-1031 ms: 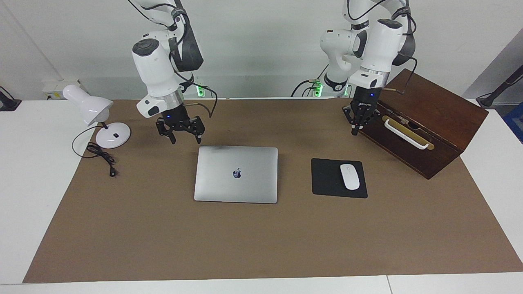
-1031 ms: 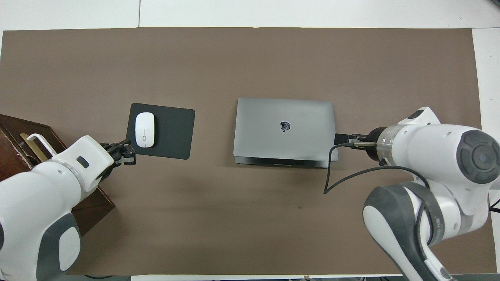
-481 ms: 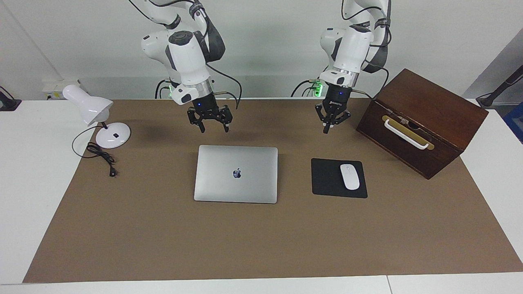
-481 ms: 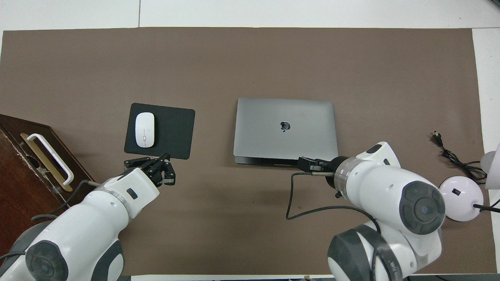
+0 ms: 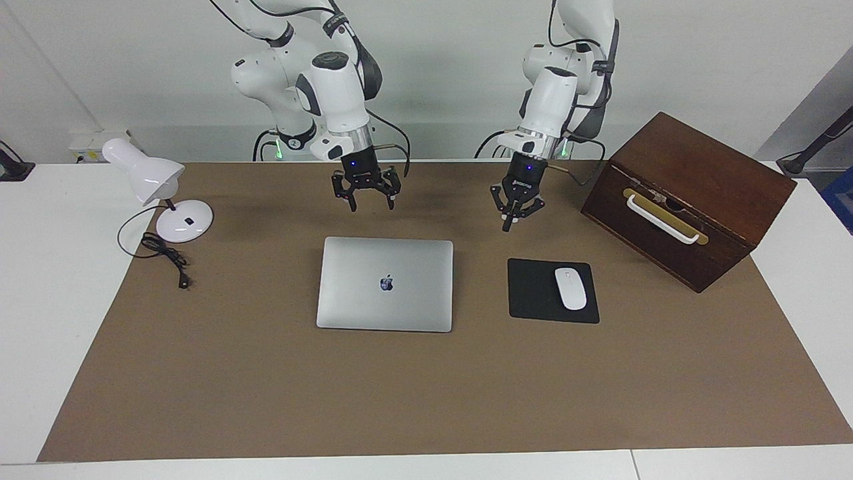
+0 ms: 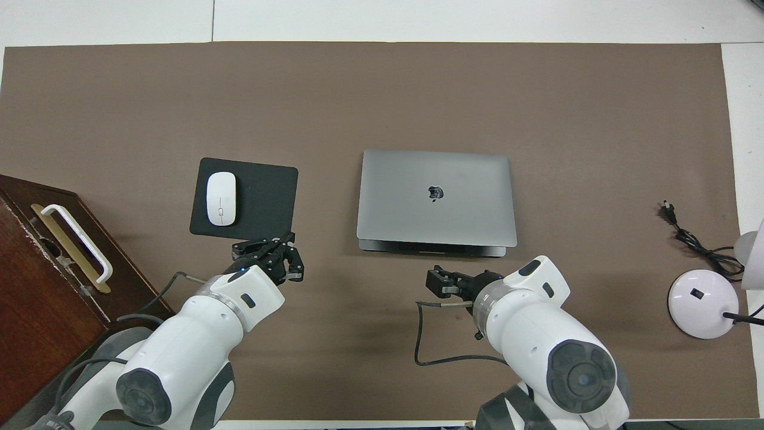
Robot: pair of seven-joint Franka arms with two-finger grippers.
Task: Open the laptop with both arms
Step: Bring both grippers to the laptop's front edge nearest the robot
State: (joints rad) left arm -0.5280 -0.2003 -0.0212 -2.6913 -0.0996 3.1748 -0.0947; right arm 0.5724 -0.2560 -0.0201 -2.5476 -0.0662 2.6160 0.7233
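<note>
Here the right tool [image 5: 368, 197] is hanging in the air with its fingers spread, over the brown mat just robot-side of the laptop [image 5: 385, 285], and nothing is between them. The left tool [image 5: 512, 215] is hovering over bare mat between the laptop and the mouse pad [image 5: 535, 291], a little nearer the robots than both; whether its fingers are parted I cannot tell. Neither tool is touching anything.

The laptop is lying shut and flat near the middle of the table [image 5: 40, 280], logo up. The overhead view is showing a slot along its edge toward the robots, so that is probably where the lid lifts. That would explain why both tools are gathering on that side: likely one to raise the lid, the other to steady the base.

A white mouse [image 5: 570, 288] is sitting on the pad, a wooden box [image 5: 693, 197] is standing toward the left arm's end, and a white lamp [image 5: 160, 193] toward the right arm's.
</note>
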